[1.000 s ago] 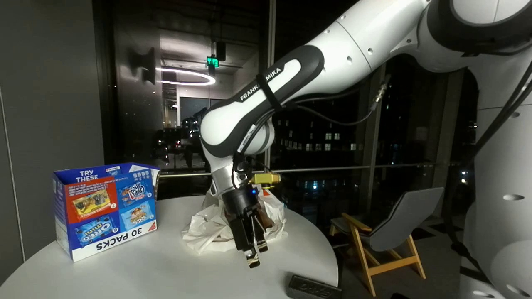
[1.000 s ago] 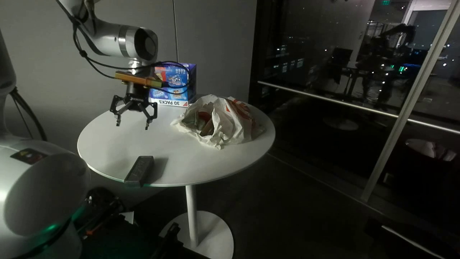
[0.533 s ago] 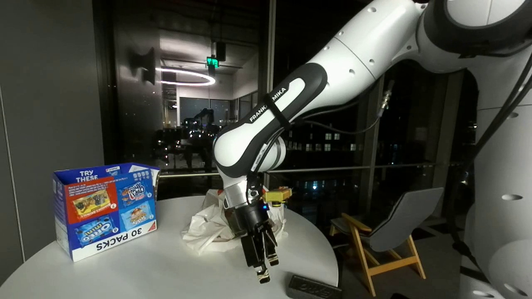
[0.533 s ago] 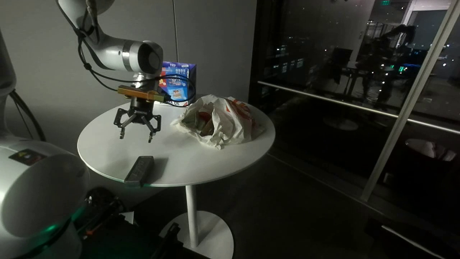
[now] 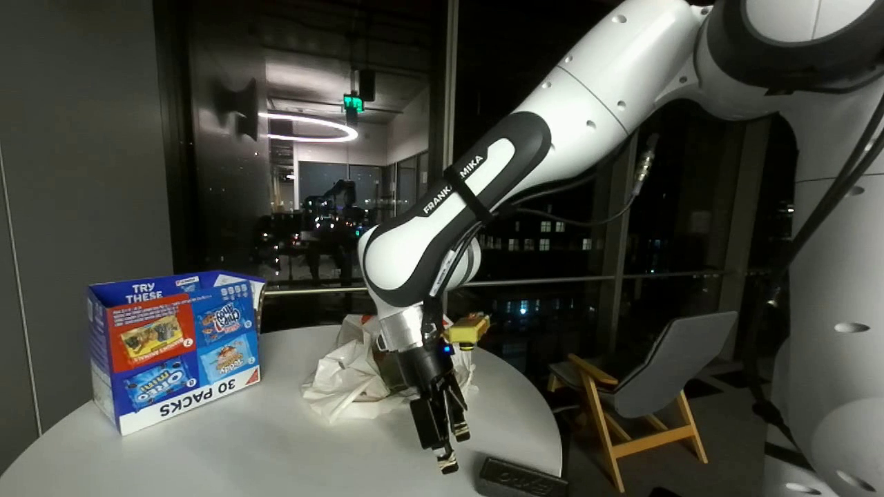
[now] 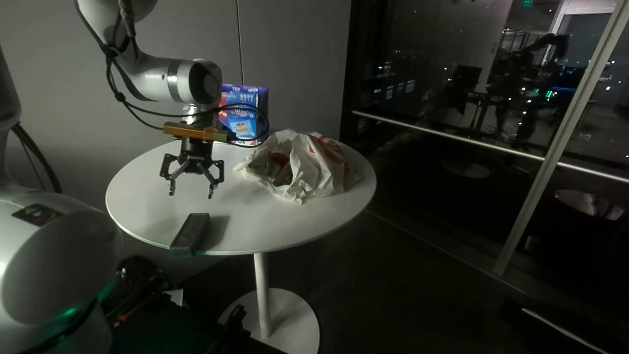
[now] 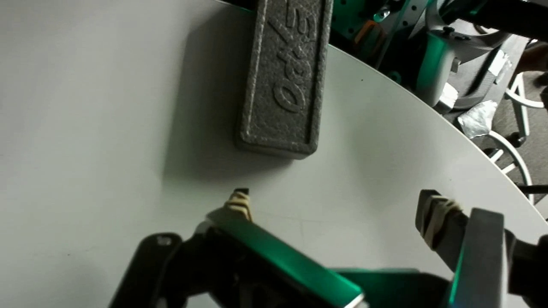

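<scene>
Lowered nearer the dark Expo block (image 7: 282, 81), the jaws hang spread and empty; it lies at the edge of the worktop (image 6: 275, 221), its far end cropped in the wrist view.

Dark grey on the Expo eraser (image 7: 282, 81), patterned with raised lettering. Black on the claw (image 7: 337, 200), tan-striped at the fingertips (image 7: 239, 205). White across the bench (image 6: 250, 221); white printed with orange-red on the bag (image 6: 314, 169). Blue, red and white on the snack box (image 5: 190, 348), with "30 PACKS" in dark letters. White and black on the arm (image 5: 580, 90).
</scene>
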Robot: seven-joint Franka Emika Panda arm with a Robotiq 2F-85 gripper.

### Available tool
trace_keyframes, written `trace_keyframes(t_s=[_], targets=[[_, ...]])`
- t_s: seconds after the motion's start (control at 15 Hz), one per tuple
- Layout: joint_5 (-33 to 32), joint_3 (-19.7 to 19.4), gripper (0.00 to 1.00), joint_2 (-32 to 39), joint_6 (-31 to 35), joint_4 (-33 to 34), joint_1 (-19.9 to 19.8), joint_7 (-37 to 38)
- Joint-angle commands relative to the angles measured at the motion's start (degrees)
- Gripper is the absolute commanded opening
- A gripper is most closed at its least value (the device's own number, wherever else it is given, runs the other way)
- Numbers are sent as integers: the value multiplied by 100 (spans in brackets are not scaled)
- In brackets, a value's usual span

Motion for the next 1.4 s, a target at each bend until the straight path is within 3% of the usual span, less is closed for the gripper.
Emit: trace_keyframes(t_s=[0.0, 0.4, 0.87, 0.93, 1.0, 1.33], targets=[[-201, -84, 100, -493, 418, -567, -59, 210], [-323, -253, 100, -892, 898, -1306, -178, 493], [-425, -358, 100, -831, 1494, -1777, -232, 431], [-464, -363, 75, -821, 1557, -1822, -236, 425], [-543, -359, 74, -831, 1653, -1874, -236, 461], [-975, -321, 38, -953, 1988, -2051, -226, 767]])
